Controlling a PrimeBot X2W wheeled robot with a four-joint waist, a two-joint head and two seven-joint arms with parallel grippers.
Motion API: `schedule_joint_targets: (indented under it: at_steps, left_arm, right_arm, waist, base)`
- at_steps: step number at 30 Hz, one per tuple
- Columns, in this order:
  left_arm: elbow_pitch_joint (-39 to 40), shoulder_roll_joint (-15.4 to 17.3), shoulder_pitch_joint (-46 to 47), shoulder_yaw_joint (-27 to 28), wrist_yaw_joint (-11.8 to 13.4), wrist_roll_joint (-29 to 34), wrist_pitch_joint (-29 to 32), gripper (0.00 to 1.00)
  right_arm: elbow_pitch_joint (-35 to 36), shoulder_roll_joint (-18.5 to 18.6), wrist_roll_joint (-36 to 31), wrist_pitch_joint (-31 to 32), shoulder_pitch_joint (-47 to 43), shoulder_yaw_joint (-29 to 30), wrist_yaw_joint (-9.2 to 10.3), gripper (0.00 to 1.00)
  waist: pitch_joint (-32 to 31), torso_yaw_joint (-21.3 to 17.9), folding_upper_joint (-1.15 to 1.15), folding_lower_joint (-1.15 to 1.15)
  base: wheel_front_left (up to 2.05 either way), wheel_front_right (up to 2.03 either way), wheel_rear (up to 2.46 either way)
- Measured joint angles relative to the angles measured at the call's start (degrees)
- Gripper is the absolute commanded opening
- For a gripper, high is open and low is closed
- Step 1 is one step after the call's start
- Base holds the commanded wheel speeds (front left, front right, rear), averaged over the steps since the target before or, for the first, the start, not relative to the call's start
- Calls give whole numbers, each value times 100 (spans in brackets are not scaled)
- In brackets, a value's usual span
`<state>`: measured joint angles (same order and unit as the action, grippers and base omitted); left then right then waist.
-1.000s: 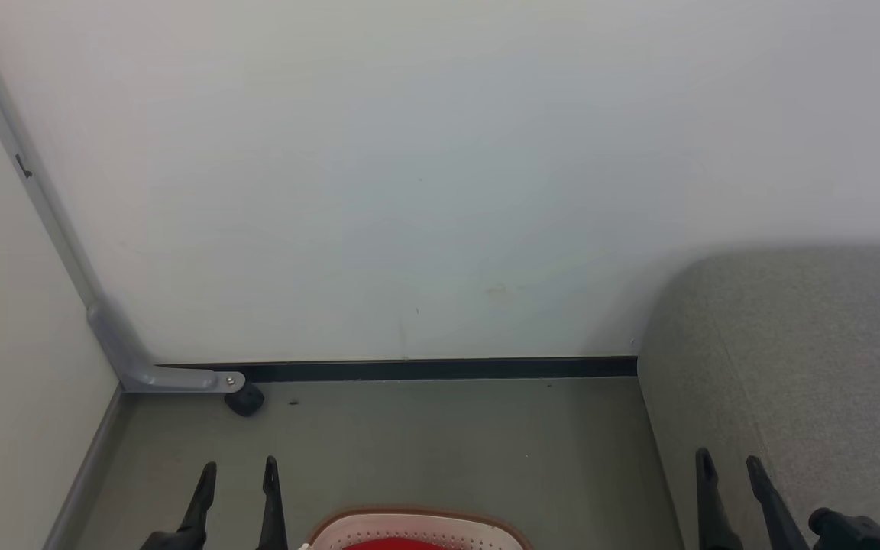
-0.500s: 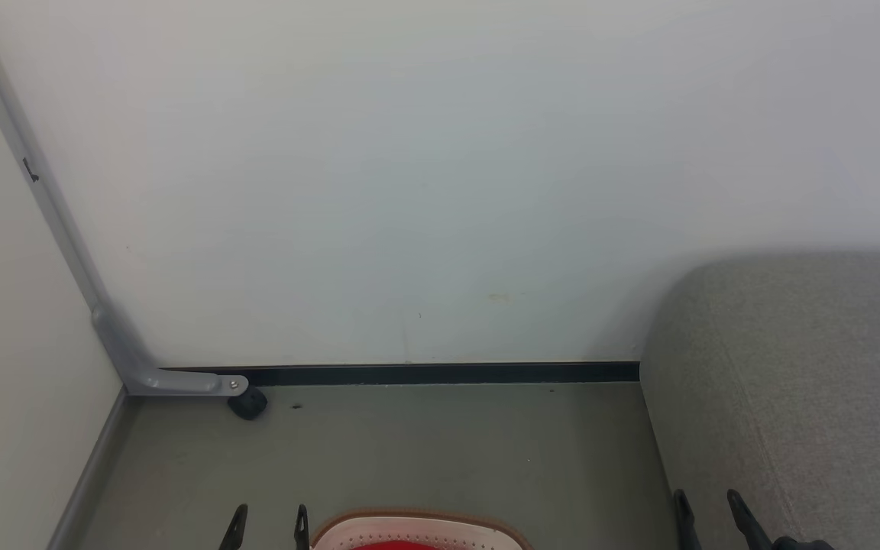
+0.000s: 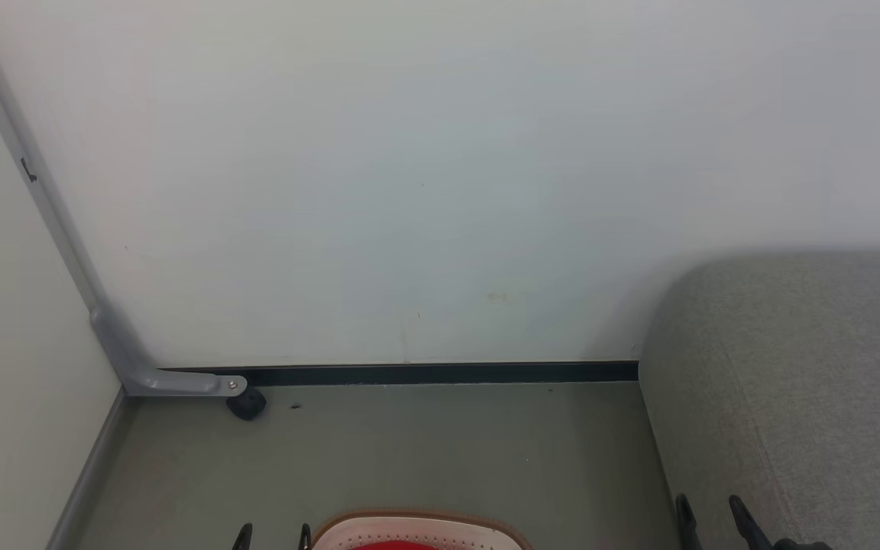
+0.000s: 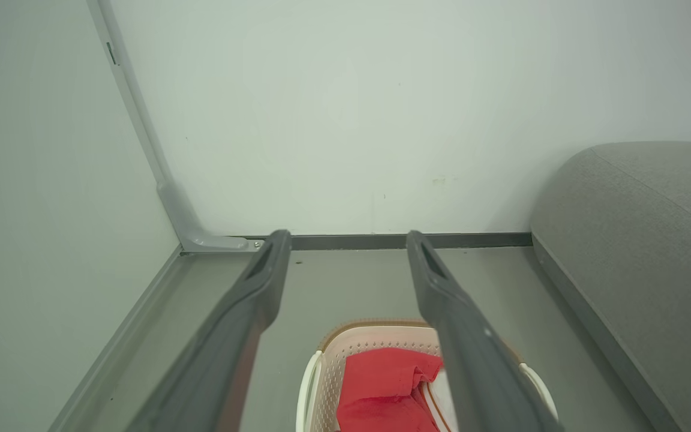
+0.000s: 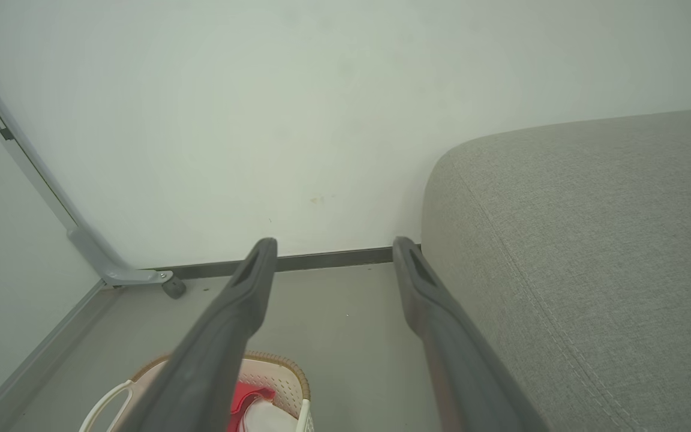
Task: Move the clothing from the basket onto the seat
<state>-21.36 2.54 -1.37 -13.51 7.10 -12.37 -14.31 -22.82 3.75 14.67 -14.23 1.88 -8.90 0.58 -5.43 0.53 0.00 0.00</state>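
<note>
The basket (image 3: 417,527), cream with a brown rim, stands on the floor at the bottom edge of the head view. Red clothing (image 3: 394,545) lies inside it. The left wrist view looks down on the basket (image 4: 351,330) and the crumpled red clothing (image 4: 381,384) with a white patch. My left gripper (image 3: 275,536) is open just left of the basket, nothing between its fingers (image 4: 273,264). My right gripper (image 3: 710,510) is open and empty beside the grey seat (image 3: 814,382), apart from the basket (image 5: 279,375). The seat (image 5: 591,252) is bare.
A white wall with a dark baseboard (image 3: 440,372) closes the far side. At the left corner a grey metal leg ends in a black caster (image 3: 245,402) on the floor. A pale panel (image 3: 12,382) bounds the left.
Both grippers have sunk toward the bottom edge of the head view, so only their fingertips are left. The camera has shifted slightly. Basket and clothing have not moved.
</note>
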Motion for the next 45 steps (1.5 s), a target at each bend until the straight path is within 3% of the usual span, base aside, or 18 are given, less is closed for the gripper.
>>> schedule_joint_targets:
  at_steps: [32, 45]
  left_arm:
    - [-143, 1, 7, -110, 0, -102, 0, 100]
    - [-120, 7, -36, -3, -24, -129, 0, 100]
  right_arm:
    - [-193, -32, 0, 0, 106, 35, -15, 100]
    - [-230, -52, -29, 0, 58, 9, -31, 100]
  waist:
    - [13, -105, 0, 0]
    - [258, -399, 0, 0]
  base:
    - [0, 0, 0]
    - [0, 0, 0]
